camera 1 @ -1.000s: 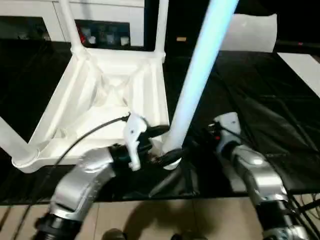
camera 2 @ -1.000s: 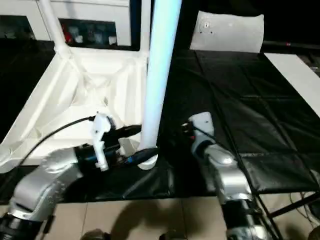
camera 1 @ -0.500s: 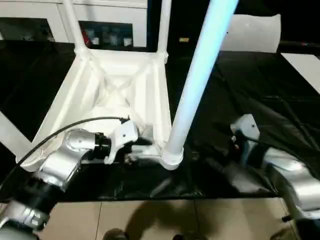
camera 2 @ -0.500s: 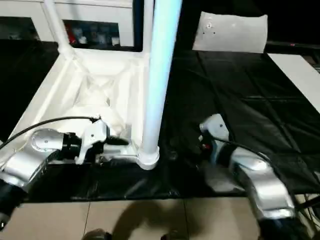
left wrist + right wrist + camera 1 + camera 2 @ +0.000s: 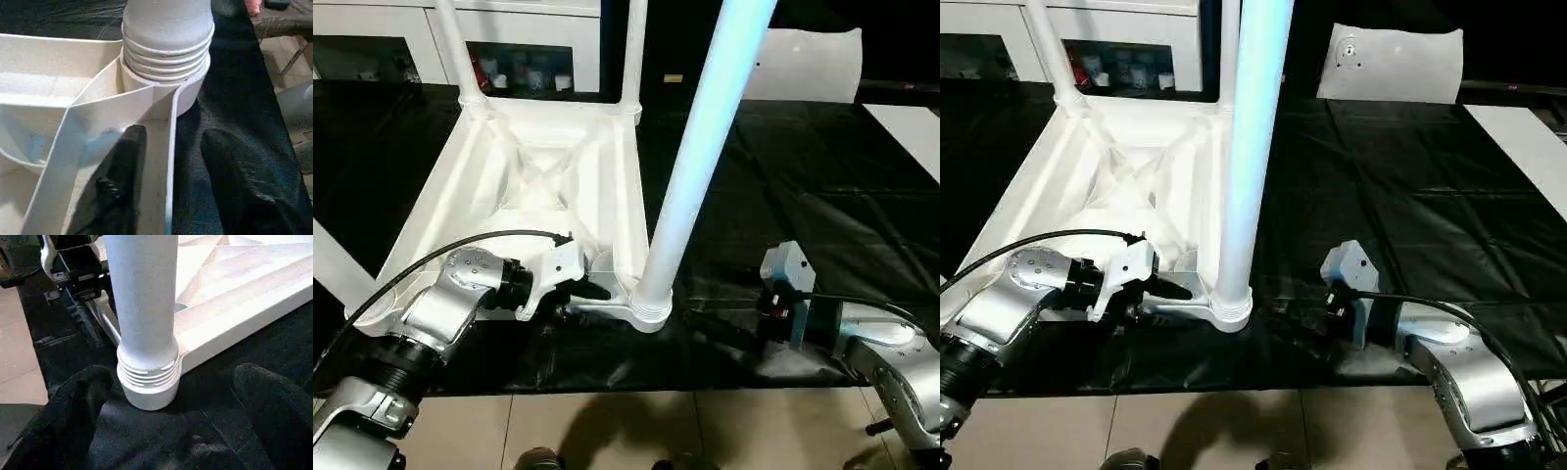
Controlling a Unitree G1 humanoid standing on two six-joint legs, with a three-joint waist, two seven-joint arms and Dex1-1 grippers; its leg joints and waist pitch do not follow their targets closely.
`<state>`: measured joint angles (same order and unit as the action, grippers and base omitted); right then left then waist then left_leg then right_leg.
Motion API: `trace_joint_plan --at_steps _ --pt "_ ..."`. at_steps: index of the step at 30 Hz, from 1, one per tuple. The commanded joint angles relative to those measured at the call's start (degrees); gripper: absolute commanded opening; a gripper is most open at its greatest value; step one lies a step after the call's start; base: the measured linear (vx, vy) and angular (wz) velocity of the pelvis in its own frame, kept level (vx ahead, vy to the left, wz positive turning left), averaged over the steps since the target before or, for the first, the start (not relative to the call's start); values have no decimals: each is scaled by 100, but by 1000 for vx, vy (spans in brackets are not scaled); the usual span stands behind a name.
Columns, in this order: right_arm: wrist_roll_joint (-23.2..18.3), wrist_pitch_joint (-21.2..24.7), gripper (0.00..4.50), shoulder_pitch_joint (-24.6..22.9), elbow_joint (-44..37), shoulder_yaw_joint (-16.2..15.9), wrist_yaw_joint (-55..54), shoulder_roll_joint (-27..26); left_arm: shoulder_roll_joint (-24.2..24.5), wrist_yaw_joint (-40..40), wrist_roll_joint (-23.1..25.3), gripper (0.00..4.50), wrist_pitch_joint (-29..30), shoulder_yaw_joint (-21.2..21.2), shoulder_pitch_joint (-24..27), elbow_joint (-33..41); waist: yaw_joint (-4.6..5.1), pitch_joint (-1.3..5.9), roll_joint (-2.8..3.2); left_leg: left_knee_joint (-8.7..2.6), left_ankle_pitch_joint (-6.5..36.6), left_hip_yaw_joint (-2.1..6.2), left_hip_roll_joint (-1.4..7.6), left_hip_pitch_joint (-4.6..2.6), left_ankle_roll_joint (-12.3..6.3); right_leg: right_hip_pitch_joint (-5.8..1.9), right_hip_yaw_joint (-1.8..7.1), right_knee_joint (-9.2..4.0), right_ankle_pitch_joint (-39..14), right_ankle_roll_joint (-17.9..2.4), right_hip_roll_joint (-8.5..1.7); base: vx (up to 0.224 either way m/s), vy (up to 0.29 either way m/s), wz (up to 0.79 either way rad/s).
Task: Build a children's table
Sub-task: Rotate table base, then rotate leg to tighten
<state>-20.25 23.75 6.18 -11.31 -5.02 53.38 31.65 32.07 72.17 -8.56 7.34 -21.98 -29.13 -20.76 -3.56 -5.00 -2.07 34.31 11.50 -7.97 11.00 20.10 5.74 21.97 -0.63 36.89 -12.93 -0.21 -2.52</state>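
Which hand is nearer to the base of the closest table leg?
Left. The left hand straddles the tabletop's rim right beside the leg's base, one finger inside. The right hand sits off to the side, clear of it.

Left silver forearm bent inward, low; left gripper (image 5: pixel 168 196) with two black fingers (image 5: pixel 122 186) parted, straddling a thin white plastic rim (image 5: pixel 170 161). Right silver forearm reaches in from the right, level; right gripper (image 5: pixel 171 421) with black fingers (image 5: pixel 73 406) spread wide, holding nothing.
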Motion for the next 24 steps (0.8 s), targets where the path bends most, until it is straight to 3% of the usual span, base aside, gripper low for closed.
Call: trace_joint_plan --at_steps 1,15,24 --pt "-16 84 450 -46 -168 -53 85 89 -7 64 40 175 -60 29 -83 -58 -29 372 52 -409 762 -52 142 5 -120 -272 219 -458 -371 -1378 -416 0 0 0" --pt "49 108 450 -69 -226 -232 91 127 79 254 209 69 -28 -48 -197 -137 -29 363 52 -424 817 -50 155 6 -96 -257 220 -473 -543 -1324 -424 0 0 0" --pt "64 64 450 -2 -174 -344 80 75 69 407 224 6 -92 1 -185 -134 -30 390 47 -417 676 -53 156 9 -130 -275 215 -449 -275 -1377 -427 0 0 0"
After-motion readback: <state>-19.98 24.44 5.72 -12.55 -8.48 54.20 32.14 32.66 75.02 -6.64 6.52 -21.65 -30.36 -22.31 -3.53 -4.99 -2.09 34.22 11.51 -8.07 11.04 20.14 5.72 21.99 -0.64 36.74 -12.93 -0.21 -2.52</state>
